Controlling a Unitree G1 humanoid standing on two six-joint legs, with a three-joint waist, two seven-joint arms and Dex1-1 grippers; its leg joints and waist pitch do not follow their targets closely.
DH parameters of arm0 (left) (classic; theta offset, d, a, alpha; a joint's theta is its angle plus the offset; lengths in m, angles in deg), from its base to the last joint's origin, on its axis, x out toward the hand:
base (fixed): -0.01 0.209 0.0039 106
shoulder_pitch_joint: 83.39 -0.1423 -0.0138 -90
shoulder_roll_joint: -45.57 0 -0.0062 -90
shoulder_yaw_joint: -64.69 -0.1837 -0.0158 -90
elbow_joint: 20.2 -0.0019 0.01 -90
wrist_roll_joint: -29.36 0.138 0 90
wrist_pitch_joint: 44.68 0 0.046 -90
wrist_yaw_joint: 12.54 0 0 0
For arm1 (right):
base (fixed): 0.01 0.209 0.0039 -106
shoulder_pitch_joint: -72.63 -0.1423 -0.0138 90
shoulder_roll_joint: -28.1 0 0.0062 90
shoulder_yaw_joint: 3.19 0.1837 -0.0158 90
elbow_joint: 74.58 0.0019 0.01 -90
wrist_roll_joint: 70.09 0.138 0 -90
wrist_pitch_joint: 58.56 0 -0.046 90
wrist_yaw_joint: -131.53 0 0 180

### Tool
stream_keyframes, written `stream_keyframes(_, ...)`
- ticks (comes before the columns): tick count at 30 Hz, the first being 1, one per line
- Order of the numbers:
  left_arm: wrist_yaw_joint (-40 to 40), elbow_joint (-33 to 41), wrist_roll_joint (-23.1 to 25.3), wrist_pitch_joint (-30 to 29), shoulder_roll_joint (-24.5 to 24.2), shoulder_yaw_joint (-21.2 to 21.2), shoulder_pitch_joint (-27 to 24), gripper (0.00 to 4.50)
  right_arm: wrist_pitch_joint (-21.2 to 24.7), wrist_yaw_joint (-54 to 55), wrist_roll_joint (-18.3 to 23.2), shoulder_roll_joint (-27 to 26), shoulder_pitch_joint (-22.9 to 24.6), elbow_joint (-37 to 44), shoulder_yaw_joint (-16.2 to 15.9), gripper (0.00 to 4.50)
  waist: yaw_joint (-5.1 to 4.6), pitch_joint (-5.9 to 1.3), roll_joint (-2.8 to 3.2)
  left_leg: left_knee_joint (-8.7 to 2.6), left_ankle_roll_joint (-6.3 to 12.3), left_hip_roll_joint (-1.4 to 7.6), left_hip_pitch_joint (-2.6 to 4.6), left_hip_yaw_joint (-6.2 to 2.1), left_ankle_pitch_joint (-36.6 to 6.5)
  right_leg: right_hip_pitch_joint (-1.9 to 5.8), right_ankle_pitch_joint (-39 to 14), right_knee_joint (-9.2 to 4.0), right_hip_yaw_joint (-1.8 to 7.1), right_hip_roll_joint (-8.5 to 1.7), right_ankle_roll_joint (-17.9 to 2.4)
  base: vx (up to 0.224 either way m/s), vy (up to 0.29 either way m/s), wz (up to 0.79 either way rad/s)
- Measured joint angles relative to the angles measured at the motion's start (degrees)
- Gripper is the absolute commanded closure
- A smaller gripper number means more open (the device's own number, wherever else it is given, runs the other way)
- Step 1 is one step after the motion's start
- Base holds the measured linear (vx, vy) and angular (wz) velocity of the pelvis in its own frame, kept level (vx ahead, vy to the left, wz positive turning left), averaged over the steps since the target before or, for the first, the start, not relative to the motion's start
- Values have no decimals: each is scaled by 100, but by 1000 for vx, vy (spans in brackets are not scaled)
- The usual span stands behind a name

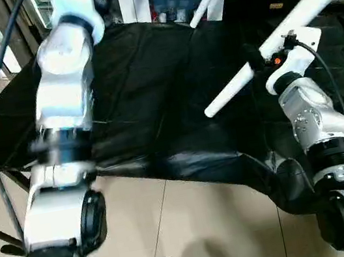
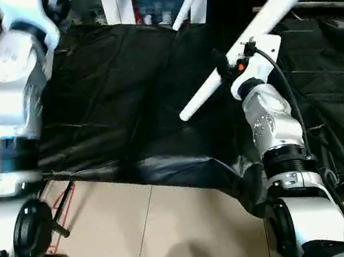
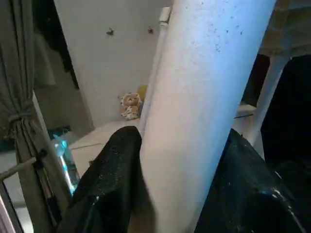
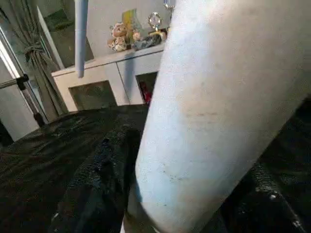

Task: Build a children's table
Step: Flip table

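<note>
Right gripper (image 4: 189, 194) clamps a white leg (image 1: 286, 23), held slanting above the black-draped table (image 1: 153, 92), lower end free. Left gripper (image 3: 184, 194) up high, fingers (image 3: 114, 174) closed round another leg (image 3: 204, 97); a 3rd leg (image 4: 81, 34) hangs w/ its end over the cabinet (image 4: 112, 82).

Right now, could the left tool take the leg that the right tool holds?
Probably not yet. The left tool is shut on a second leg, so it is full. The way itself looks free: the leg in the right tool hangs over black cloth between the arms.
</note>
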Motion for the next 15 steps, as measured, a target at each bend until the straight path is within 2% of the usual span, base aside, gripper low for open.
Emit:
stream_keyframes(8, -92, 146, -222, 10, 71, 71, -888, 270, -115, 6, -201, 140, 25, 182, -20, 279, 42, -1, -11, 0, 0, 0, 0, 0, 0, 7, 3, 2, -4, -3, -4, 0, 0, 0)
stream_keyframes(13, -148, 9, -324, 40, 203, 72, -1238, 279, -18, 123, -372, 98, 646, 1189, -133, 289, 149, -2, -17, 1, -1, 0, -2, 0, 0, 10, 3, -4, -7, -4, -2, 0, 0, 0)
stream_keyframes(15, -149, -56, -334, 43, 214, 72, -1269, 279, 69, 162, -399, 92, 719, 1345, -165, 289, 150, -2, -18, 0, -1, 0, -3, 0, 0, 9, 4, -6, -6, -4, -1, 0, 0, 0)
